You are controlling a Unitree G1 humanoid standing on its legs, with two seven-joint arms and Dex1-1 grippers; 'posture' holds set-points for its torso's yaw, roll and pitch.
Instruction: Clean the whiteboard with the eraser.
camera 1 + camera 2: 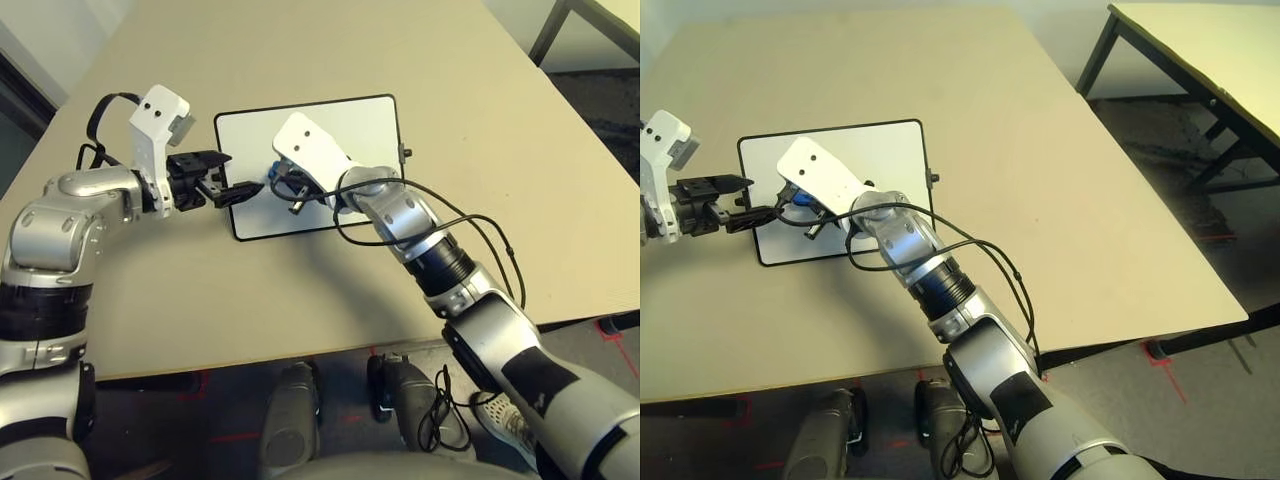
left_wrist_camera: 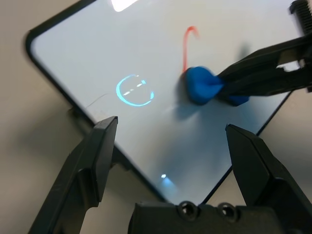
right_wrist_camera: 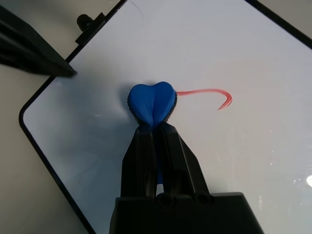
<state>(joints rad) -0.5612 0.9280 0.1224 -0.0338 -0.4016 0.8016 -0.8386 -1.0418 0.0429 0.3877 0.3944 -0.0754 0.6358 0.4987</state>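
While the beige table (image 1: 480, 150) bears it flat, the whiteboard (image 1: 350, 130) lies with its long axis across the robot's front. On its white face the right gripper (image 3: 153, 119) is clamped tight on the blue eraser (image 3: 151, 102), whose squeezed end touches a red stroke (image 3: 207, 92). Spread wide and empty, the left gripper (image 2: 170, 141) hangs over the middle of the board's left edge.
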